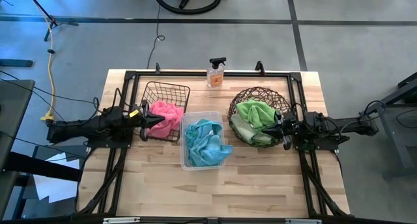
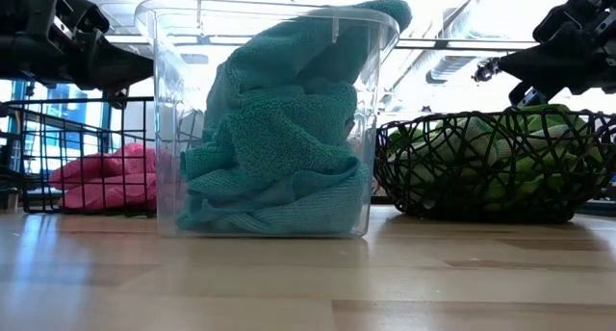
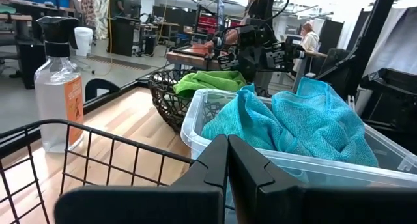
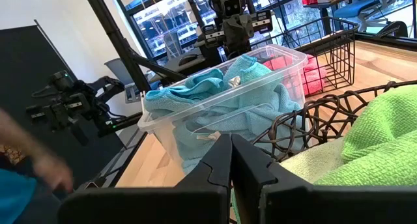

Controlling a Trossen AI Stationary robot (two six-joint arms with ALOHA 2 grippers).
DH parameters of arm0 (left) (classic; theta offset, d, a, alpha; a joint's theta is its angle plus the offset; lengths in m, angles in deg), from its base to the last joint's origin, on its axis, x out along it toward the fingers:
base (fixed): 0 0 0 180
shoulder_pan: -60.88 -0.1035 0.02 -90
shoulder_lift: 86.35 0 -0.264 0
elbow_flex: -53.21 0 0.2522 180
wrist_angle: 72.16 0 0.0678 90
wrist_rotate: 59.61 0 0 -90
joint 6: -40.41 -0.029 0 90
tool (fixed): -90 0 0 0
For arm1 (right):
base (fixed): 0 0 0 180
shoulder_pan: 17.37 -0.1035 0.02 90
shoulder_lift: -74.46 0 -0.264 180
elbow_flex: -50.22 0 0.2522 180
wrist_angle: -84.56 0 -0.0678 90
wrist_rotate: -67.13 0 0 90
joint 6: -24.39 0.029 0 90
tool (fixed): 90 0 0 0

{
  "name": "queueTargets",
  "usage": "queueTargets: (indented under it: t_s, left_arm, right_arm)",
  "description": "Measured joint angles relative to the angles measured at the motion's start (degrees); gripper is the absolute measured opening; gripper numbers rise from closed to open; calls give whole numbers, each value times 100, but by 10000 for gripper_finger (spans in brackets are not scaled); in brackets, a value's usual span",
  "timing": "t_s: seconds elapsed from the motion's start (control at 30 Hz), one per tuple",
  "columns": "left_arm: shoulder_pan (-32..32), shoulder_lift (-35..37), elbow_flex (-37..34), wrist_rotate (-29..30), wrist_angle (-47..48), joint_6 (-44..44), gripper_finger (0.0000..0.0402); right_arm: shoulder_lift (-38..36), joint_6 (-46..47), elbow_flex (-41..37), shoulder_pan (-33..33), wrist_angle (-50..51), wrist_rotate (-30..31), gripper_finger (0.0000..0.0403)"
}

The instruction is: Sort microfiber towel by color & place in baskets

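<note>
- We see the spray bottle point(image 1: 215, 73) at 12 o'clock on the desk point(image 1: 260, 185), behind the baskets.
- Left gripper point(image 1: 144, 122), fingers pressed together, over the wire basket point(image 1: 164, 94); right gripper point(image 1: 279, 129) likewise over the woven basket point(image 1: 259, 94).

Baskets: one wire point(image 1: 165, 94), one clear tub point(image 1: 195, 116), one woven point(image 1: 260, 94); one spray bottle point(image 1: 215, 73).

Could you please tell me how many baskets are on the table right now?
3. The black wire basket sits left with pink towels, the clear plastic tub in the middle with teal ones, the round woven basket right with green ones.
</note>
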Motion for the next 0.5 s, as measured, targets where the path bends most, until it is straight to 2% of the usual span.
queueTargets:
  t_s: [0.5]
  left_arm:
    - [0, 0, 0, 9, -2, 2, 0]
  right_arm:
    - [-146, 2, -18, 16, -58, 15, 0]
